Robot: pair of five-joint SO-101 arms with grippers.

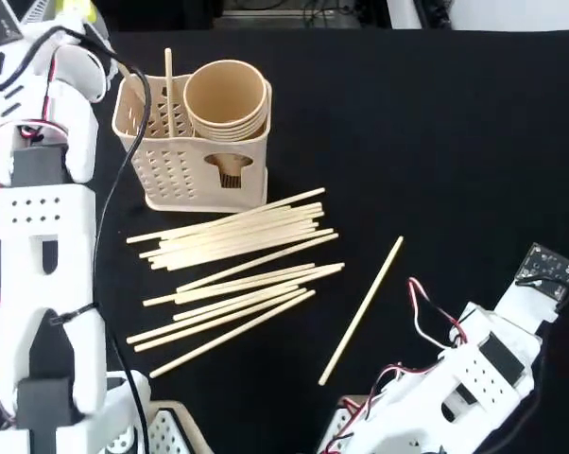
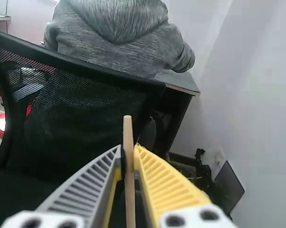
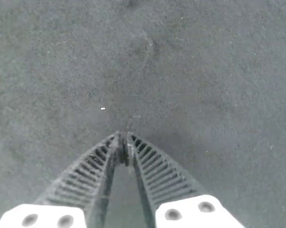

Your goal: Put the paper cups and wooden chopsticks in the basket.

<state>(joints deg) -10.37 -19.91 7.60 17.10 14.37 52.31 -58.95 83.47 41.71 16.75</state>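
A stack of paper cups (image 1: 226, 99) stands in the right compartment of the basket (image 1: 171, 175), far left on the black table (image 1: 436, 142), with an upright chopstick (image 1: 168, 90) in the left compartment. A pile of chopsticks (image 1: 232, 270) lies nearer, with a single stick (image 1: 362, 310) apart to its right. The left gripper (image 2: 128, 152) is clamped on a held chopstick (image 2: 127, 130); the right gripper (image 3: 123, 142), closed on nothing, points at the table.
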